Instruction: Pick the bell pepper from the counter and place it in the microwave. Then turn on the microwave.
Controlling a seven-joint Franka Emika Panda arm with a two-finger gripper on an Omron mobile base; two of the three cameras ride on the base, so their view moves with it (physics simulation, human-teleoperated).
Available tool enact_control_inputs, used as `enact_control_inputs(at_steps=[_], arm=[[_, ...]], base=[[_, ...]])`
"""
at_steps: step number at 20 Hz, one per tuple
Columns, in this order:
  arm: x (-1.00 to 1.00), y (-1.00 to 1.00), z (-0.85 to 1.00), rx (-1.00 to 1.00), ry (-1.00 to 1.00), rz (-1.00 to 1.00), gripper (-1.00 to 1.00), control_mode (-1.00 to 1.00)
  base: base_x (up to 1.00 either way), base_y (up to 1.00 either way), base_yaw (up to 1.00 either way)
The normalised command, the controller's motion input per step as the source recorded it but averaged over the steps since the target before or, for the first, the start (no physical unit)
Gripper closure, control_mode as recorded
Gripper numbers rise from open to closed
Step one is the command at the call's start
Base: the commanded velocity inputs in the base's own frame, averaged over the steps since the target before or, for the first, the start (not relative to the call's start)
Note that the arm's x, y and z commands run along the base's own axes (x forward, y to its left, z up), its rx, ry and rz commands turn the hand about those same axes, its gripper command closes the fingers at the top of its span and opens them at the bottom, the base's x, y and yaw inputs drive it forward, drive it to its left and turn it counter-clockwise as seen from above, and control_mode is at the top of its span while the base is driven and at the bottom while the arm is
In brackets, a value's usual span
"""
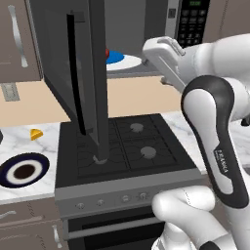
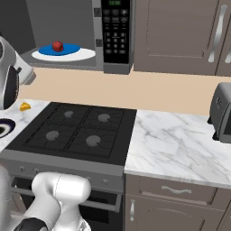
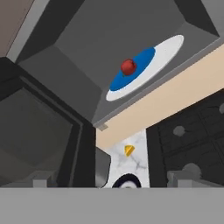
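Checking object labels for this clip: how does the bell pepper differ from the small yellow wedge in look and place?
The bell pepper is a round red lump; the yellow wedge is pointed. The bell pepper sits on a blue plate on the turntable inside the open microwave; the wedge lies lower, on the marble counter left of the stovetop, near the dark-rimmed plate. Both are small, and neither is held.
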Motion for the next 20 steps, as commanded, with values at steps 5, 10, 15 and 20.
enact_control_inputs(at_steps=[5,10,15,20], arm=[[-0.42,-0.09,0.05,0.04,0.19,-0.07,-1.00,-1.00],[-0.45,-0.07,0.06,0.02,0.17,-0.09,-1.00,-1.00],[-0.52,-0.06,0.00,0.12,0.11,-0.07,-1.00,-1.00],[-0.53,-0.09,0.00,0.19,0.08,-0.04,-1.00,-1.00]], base=[[0.00,0.00,0.00],[0.00,0.00,0.00],[0.00,0.00,0.00],[0.00,0.00,0.00]])
